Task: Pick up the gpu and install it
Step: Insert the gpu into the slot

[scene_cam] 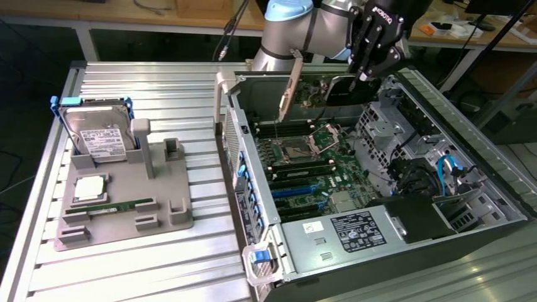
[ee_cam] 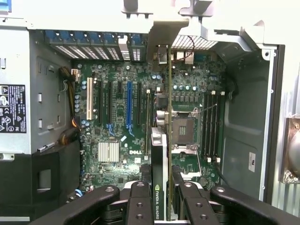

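Black card, silver bracket: you've got the gpu [ee_cam: 161,159] pinched tight in the gripper [ee_cam: 162,194], up over the open case [scene_cam: 470,145].

In the wrist view the card runs edge-on between the two fingers [ee_cam: 140,201], NVIDIA Quadro sticker facing the camera. Under it sits the green motherboard [ee_cam: 112,136], with the blue slot [ee_cam: 129,105] just beside the card's line. In the exterior view your card hangs in the upper middle of the frame, at the far end of the case, bracket end toward the exterior view's left. Over in the left half of that frame, the hard drive [scene_cam: 99,135] stands upright in the grey holder [scene_cam: 172,195] on the slatted metal table [scene_cam: 151,82].
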{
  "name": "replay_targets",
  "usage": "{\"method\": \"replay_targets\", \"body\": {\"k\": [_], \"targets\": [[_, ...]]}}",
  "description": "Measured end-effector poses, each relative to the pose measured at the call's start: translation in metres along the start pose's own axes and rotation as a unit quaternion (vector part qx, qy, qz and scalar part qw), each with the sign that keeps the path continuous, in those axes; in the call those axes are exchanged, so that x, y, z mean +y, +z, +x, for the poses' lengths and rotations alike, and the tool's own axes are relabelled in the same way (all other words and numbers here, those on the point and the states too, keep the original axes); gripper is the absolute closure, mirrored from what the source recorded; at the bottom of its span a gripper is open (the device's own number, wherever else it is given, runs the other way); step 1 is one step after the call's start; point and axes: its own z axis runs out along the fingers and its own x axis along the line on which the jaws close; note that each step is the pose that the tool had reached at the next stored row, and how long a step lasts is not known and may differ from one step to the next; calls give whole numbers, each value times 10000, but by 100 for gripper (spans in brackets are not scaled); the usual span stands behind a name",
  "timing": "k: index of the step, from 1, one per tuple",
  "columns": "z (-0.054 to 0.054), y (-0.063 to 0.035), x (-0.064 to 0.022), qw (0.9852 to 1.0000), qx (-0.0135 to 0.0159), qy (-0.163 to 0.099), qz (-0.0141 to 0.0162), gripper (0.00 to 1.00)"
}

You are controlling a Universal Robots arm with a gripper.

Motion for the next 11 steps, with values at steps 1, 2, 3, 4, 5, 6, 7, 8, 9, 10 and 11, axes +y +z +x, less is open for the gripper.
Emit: {"method": "replay_targets", "body": {"k": [1, 2, 3, 4, 5, 6, 7, 8, 9, 10, 11], "targets": [[0, 11, 0, 10000, -8, 0, 0, 73], [1, 21, 0, 10000, -16, 0, 1, 73], [1, 33, 0, 10000, -23, 0, 1, 73], [2, 44, 0, 10000, -28, 0, 1, 73], [2, 56, 0, 10000, -34, 0, 1, 73], [3, 69, 0, 10000, -42, 0, 2, 73], [4, 83, 0, 10000, -51, 0, 2, 73], [4, 95, 0, 10000, -59, 0, 2, 73], [5, 110, 0, 10000, -68, 0, 3, 73], [5, 127, 0, 10000, -77, 0, 3, 73], [6, 140, -1, 10000, -82, 0, 3, 73]]}}
